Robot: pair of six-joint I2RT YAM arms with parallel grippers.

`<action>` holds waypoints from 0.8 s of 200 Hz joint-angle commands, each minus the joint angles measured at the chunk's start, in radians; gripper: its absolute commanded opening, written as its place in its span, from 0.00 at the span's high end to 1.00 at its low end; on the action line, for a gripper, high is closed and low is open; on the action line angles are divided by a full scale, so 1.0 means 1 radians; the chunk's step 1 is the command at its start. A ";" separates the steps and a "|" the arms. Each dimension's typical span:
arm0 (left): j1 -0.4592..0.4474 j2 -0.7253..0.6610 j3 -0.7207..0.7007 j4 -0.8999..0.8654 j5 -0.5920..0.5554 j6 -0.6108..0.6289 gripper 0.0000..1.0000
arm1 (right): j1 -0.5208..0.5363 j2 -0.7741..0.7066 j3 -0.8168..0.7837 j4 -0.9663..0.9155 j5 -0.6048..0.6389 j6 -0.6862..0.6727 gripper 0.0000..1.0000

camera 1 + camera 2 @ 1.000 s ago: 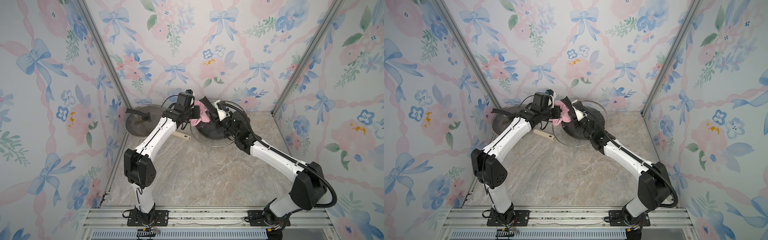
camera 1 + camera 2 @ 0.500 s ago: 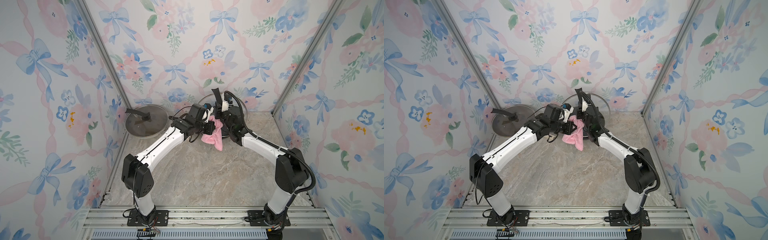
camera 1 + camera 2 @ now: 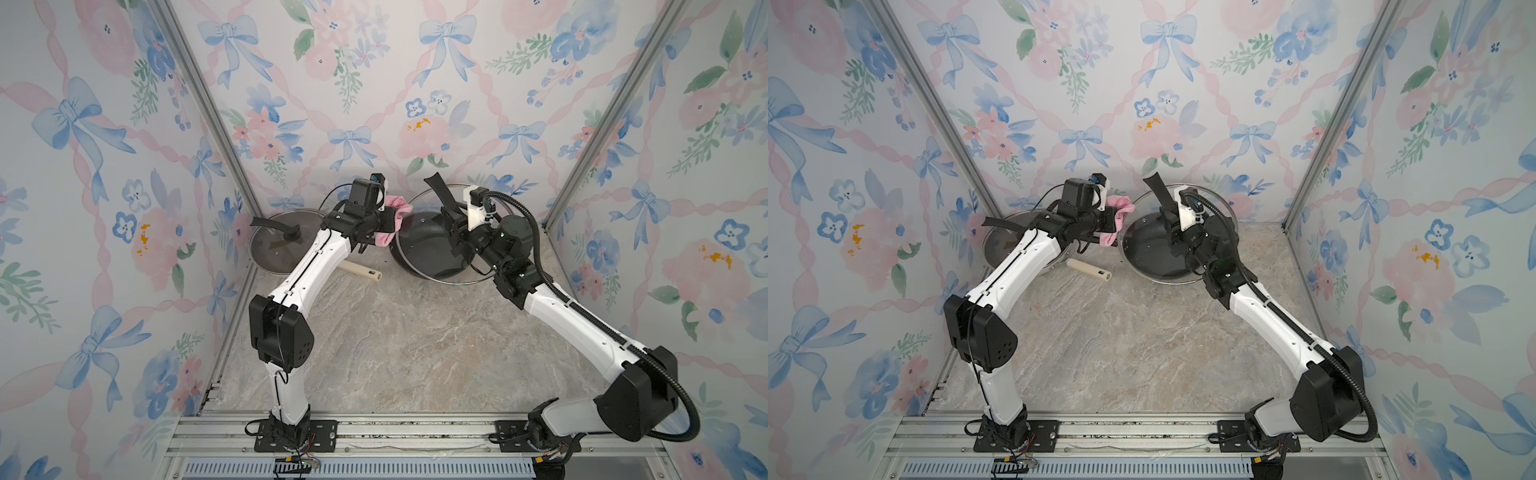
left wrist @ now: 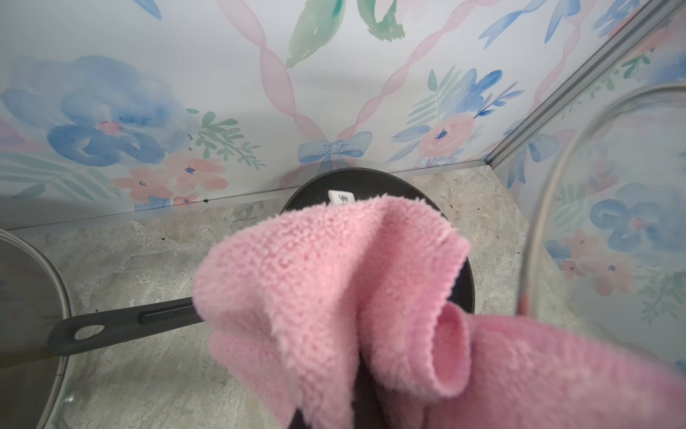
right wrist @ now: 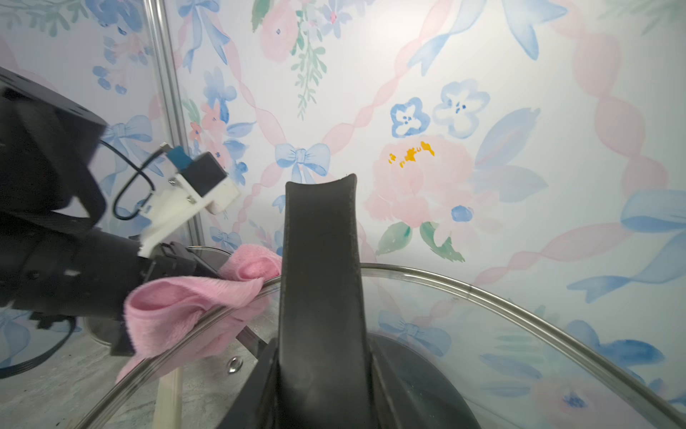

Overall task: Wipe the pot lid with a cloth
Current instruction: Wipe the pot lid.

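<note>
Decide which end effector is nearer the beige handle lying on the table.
Left. The left end effector, shut on the pink cloth, hangs just beyond the beige handle. The right end effector is farther away, past the cloth, gripping the tilted glass lid by its black handle.

**Both arms reach to the back, both grippers gripping**

The left arm rises from its base at 7 o'clock, elbow bent, forearm running toward 1 o'clock. Its wrist is turned so the left gripper points to 3 o'clock, jaws clamped tight on the cloth. The right arm comes from its base at 5 o'clock, elbow low, forearm running toward 10 o'clock. The right gripper points between 10 and 11 o'clock, jaws partly apart, closed around the lid handle.
</note>
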 commanded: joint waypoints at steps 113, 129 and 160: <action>0.127 -0.192 0.085 -0.027 -0.037 0.176 0.95 | 0.251 0.170 0.353 -0.434 -0.197 -0.548 1.00; 0.088 -0.140 0.159 -0.029 0.023 0.211 0.93 | 0.287 0.161 0.351 -0.450 -0.183 -0.606 1.00; -0.026 -0.039 0.233 -0.048 0.214 0.185 0.93 | 0.314 0.152 0.339 -0.427 -0.147 -0.656 1.00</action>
